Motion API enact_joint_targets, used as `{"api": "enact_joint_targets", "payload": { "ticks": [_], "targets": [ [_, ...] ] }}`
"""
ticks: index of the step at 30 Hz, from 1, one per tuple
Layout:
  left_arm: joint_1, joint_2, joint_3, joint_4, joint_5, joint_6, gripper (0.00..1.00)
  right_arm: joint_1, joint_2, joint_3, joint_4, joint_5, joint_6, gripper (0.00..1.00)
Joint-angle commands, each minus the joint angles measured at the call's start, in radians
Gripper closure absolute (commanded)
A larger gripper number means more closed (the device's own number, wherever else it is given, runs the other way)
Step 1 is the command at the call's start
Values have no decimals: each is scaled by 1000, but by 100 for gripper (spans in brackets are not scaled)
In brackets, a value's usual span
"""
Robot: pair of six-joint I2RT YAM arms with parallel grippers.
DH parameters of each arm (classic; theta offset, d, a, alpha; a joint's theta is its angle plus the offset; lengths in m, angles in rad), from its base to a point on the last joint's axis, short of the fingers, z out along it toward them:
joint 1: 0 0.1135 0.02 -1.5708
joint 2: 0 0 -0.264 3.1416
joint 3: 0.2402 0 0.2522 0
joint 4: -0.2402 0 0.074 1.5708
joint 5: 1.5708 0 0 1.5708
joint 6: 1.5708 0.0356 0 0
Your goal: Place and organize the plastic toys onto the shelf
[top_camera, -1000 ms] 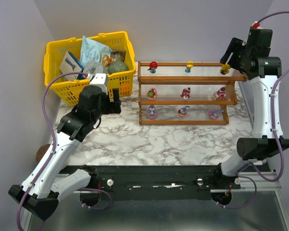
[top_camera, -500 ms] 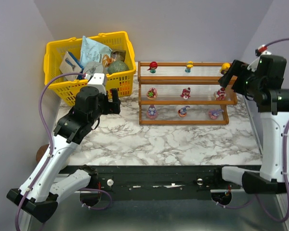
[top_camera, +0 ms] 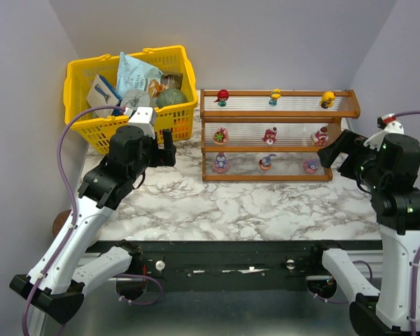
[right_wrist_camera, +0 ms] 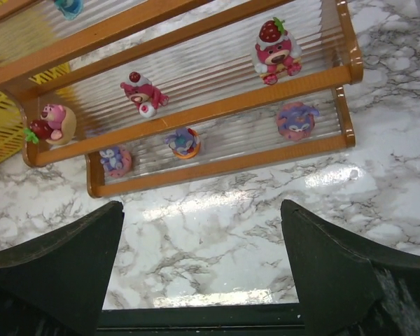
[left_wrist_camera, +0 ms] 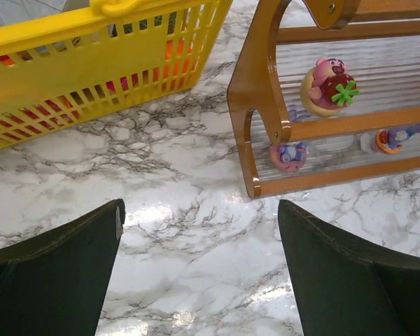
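Spreading fingers (right_wrist_camera: 336, 273) fully on left gripper (top_camera: 166, 145) and right gripper (top_camera: 334, 150), gripping nothing, facing orange-brown wooden stepped shelf (top_camera: 280, 93) of tiny coloured plastic toys (top_camera: 269, 135), nearer on the right.

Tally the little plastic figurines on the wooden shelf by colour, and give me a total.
Pink plastic figurines: 3
Purple plastic figurines: 3
Red plastic figurine: 1
Yellow plastic figurine: 1
Yellow-and-teal plastic figurine: 1
Total: 9
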Motion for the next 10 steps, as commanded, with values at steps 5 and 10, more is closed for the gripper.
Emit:
{"api": "enact_joint_targets", "payload": {
  "ticks": [5, 10],
  "targets": [
    [4, 21, -3, 19, 4, 3, 1, -5, -46, 27, -4, 113, 75, 0],
    [5, 35, 16, 19, -34, 6, 1, -5, -33, 27, -5, 102, 83, 0]
  ]
}}
